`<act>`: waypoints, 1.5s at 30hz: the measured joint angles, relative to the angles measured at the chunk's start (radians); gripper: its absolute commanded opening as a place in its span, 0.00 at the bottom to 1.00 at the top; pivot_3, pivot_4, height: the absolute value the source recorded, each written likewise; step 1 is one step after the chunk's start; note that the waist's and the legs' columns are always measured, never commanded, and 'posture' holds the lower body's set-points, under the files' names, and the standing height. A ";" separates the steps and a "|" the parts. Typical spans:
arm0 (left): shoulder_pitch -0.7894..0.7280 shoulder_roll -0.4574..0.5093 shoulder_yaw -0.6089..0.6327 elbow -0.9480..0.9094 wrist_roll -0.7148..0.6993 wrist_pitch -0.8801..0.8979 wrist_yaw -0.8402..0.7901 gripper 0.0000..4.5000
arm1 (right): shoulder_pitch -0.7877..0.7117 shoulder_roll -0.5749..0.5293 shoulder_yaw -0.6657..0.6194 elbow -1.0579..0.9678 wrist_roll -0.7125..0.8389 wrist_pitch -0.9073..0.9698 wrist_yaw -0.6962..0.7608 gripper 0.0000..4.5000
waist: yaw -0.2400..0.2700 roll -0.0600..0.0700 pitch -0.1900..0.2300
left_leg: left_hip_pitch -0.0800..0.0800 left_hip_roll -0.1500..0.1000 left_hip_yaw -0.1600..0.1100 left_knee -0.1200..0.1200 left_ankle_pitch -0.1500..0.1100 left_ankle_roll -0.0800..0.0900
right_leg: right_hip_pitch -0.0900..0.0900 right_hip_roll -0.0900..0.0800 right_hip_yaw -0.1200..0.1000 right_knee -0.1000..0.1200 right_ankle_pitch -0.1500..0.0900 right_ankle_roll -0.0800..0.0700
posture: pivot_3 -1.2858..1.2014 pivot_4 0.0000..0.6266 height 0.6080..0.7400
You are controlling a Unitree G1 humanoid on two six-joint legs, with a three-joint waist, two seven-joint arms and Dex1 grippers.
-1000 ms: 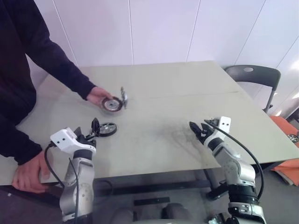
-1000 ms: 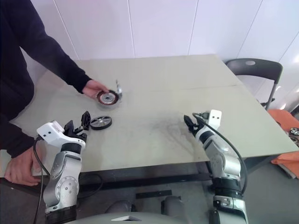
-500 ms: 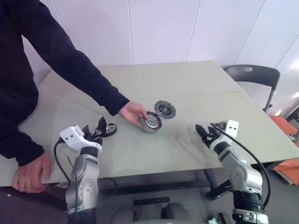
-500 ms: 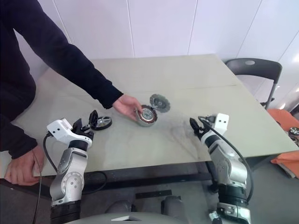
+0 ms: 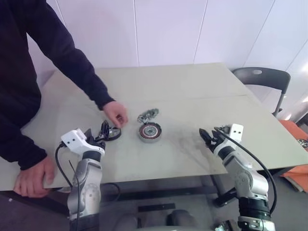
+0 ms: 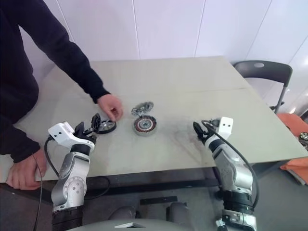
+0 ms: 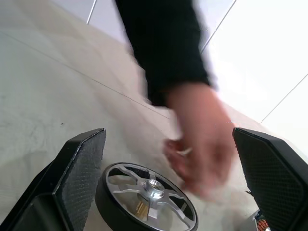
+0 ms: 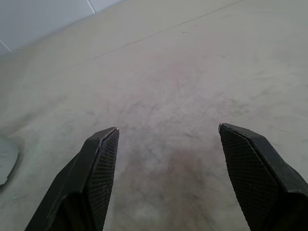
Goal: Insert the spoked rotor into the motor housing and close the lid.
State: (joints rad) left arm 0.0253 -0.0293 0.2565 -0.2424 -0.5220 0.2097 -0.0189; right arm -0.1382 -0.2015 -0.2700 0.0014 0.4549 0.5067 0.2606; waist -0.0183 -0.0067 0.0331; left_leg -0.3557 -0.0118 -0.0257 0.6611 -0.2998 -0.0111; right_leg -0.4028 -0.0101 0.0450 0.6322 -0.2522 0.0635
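The motor housing (image 5: 149, 131), with its copper windings facing up, lies flat at the table's middle. The grey notched lid (image 5: 147, 115) sits just behind it; I cannot tell if they touch. The spoked rotor (image 5: 112, 133) lies flat to the left, right in front of my left gripper (image 5: 98, 134). That gripper is open, and the rotor (image 7: 147, 195) shows low between its fingers. A person's hand (image 5: 115, 113) hovers just beyond the rotor. My right gripper (image 5: 208, 134) is open over bare table, well right of the housing, holding nothing.
A person in a dark sleeve (image 5: 72, 62) reaches in from the left, their other hand (image 5: 31, 178) resting on the table's near edge. A grey chair (image 5: 262, 77) stands beyond the table's right side. Bare table (image 5: 192, 91) stretches behind and right of the parts.
The person carried the housing and lid to the table's middle, set them down and let go. Their hand has drawn back left, near the rotor. Both grippers have hardly moved.
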 measured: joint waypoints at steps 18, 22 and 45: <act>0.052 -0.014 0.007 -0.046 0.010 -0.004 0.023 1.00 | -0.044 0.010 0.049 0.027 -0.004 -0.001 0.023 0.77 | 0.005 0.000 0.001 | 0.000 0.000 0.000 0.000 0.000 0.000 | 0.000 0.000 0.000 0.000 0.000 0.000 | 0.52 0.00 1.00; 0.061 -0.021 0.006 -0.055 0.011 -0.007 0.026 1.00 | -0.058 0.001 0.050 0.048 -0.004 -0.001 0.039 0.77 | 0.004 0.000 0.001 | 0.000 0.000 0.001 0.000 0.000 0.000 | 0.000 0.000 0.000 0.000 0.000 0.000 | 0.52 0.00 1.00; 0.111 -0.014 0.015 -0.119 0.010 -0.022 0.049 1.00 | -0.113 0.016 0.089 0.155 -0.025 -0.025 0.077 0.77 | 0.003 0.001 0.001 | 0.000 0.000 0.001 0.000 0.000 0.000 | 0.000 0.000 0.000 0.000 0.000 -0.001 | 0.52 0.00 1.00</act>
State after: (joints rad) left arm 0.1366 -0.0428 0.2716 -0.3609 -0.5118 0.1880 0.0305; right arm -0.2517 -0.1859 -0.1807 0.1564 0.4302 0.4816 0.3378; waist -0.0156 -0.0060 0.0342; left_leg -0.3557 -0.0113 -0.0250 0.6612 -0.2999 -0.0109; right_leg -0.4028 -0.0099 0.0453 0.6318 -0.2518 0.0628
